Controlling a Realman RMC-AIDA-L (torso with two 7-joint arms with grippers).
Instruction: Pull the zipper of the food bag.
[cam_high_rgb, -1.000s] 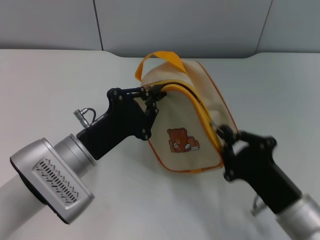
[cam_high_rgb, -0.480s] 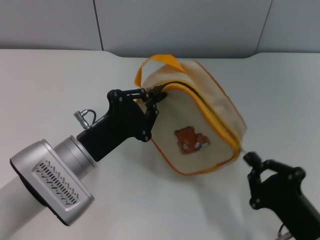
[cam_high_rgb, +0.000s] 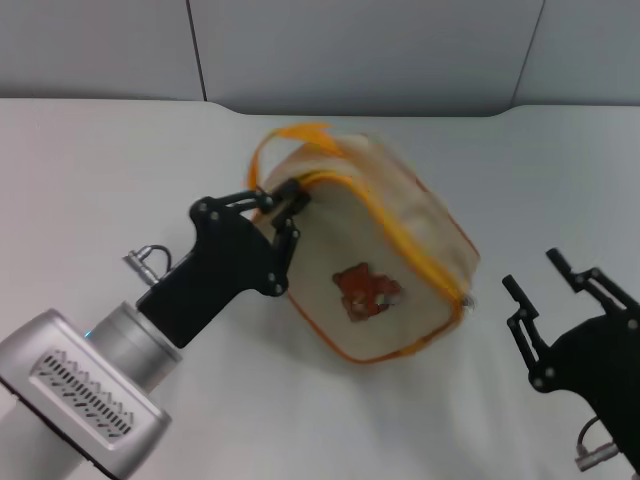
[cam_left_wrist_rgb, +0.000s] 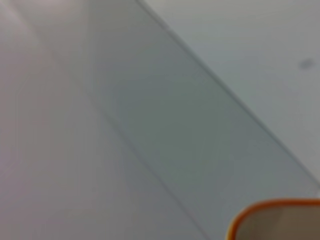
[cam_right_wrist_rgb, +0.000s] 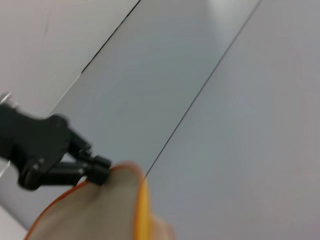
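Note:
The food bag (cam_high_rgb: 385, 250) lies tilted at the middle of the table, with its bear patch (cam_high_rgb: 368, 290) facing me and its orange loop handle (cam_high_rgb: 290, 135) at the back. The yellow-orange zipper (cam_high_rgb: 400, 235) runs along its top edge, and a small silver pull tab (cam_high_rgb: 467, 299) sits at the lower right corner. My left gripper (cam_high_rgb: 285, 195) is shut on the bag's upper left end near the zipper. My right gripper (cam_high_rgb: 535, 275) is open and empty, to the right of the bag and clear of it. The right wrist view shows the left gripper (cam_right_wrist_rgb: 95, 167) pinching the bag (cam_right_wrist_rgb: 100, 210).
The white table (cam_high_rgb: 100, 170) runs back to a grey wall (cam_high_rgb: 350, 50). The left wrist view shows only a corner of the bag (cam_left_wrist_rgb: 280, 222) with orange piping. My left arm crosses the lower left of the head view.
My right gripper drew down and to the right along the zipper, let go, opened and moved away to the right. The bag swung and tilted. My left gripper shifted slightly left, still holding.

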